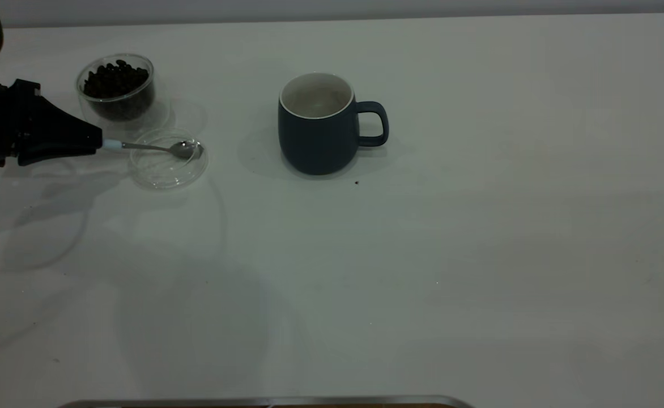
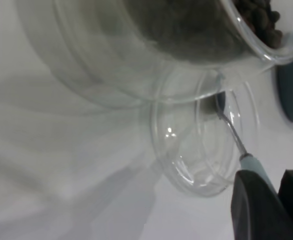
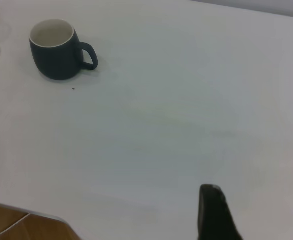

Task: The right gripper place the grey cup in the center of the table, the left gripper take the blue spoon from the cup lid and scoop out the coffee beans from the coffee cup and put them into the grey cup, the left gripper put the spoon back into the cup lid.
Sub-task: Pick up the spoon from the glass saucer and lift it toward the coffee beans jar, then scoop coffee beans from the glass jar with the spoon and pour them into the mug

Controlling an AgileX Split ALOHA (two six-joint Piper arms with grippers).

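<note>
My left gripper (image 1: 95, 145) is at the table's left, shut on the pale blue handle of the spoon (image 1: 156, 147). The metal spoon bowl sits over the clear glass cup lid (image 1: 167, 165). In the left wrist view the gripper (image 2: 271, 186) holds the spoon (image 2: 232, 129) over the lid (image 2: 186, 150). The glass coffee cup (image 1: 118, 88) full of beans stands just behind the lid and also shows in the left wrist view (image 2: 186, 45). The dark grey cup (image 1: 316, 130) stands upright mid-table with its handle to the right. My right gripper (image 3: 259, 212) is open and empty, far from the cup (image 3: 54, 50).
A small dark speck (image 1: 356, 182) lies on the table just in front of the grey cup. The table's front edge (image 1: 264, 401) shows at the bottom. The table's corner (image 3: 41, 216) shows in the right wrist view.
</note>
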